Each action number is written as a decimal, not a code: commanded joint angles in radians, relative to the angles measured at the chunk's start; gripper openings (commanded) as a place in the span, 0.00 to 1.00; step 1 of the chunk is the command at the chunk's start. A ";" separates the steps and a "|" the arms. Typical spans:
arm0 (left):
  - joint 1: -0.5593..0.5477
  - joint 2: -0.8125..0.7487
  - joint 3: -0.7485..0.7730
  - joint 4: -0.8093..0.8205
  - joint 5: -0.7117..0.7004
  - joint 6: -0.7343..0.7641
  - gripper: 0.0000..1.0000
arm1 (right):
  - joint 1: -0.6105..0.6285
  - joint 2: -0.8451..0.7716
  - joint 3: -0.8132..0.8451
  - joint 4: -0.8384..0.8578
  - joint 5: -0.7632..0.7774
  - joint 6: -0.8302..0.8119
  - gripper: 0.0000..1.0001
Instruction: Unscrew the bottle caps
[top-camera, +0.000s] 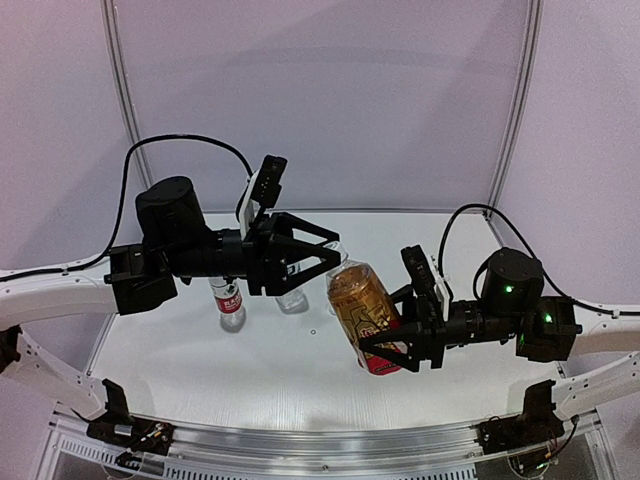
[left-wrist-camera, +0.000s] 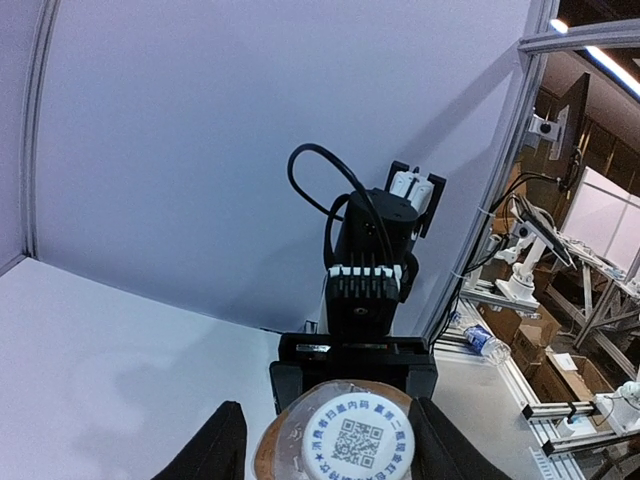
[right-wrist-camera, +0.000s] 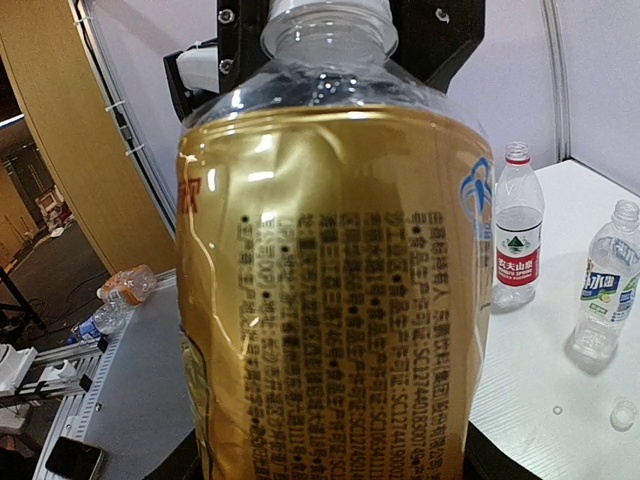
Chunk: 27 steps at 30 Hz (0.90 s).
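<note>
Left wrist view puts the white cap (left-wrist-camera: 357, 437) of the amber bottle (top-camera: 362, 305) between the left gripper's (top-camera: 335, 252) fingers (left-wrist-camera: 215, 450), which stand apart on either side of it with a gap showing on one side, so they have not yet clamped. The right gripper (top-camera: 390, 350) is clenched around the bottle's body and holds it tilted above the table (top-camera: 250, 350), right of centre and towards the near edge, neck aimed at the left arm. The step in hand looks like seating the grip on this cap. The next move probably calls for closing squarely on it, then twisting while the right arm holds firm. The red-label bottle (top-camera: 229, 300), its cap off, and the green-blue label bottle (right-wrist-camera: 608, 290), which looks uncapped, stand left of centre just below the left arm. Bare table lies towards the near edge.
</note>
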 joint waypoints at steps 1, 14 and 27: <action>0.007 0.009 0.044 0.019 0.008 -0.008 0.51 | 0.000 0.002 -0.006 0.020 -0.025 -0.010 0.00; 0.005 0.007 0.050 0.012 0.011 -0.016 0.33 | 0.000 0.004 -0.004 0.014 -0.021 -0.012 0.00; -0.020 0.025 0.055 -0.095 -0.139 -0.037 0.07 | 0.000 -0.002 0.000 -0.028 0.099 -0.017 0.00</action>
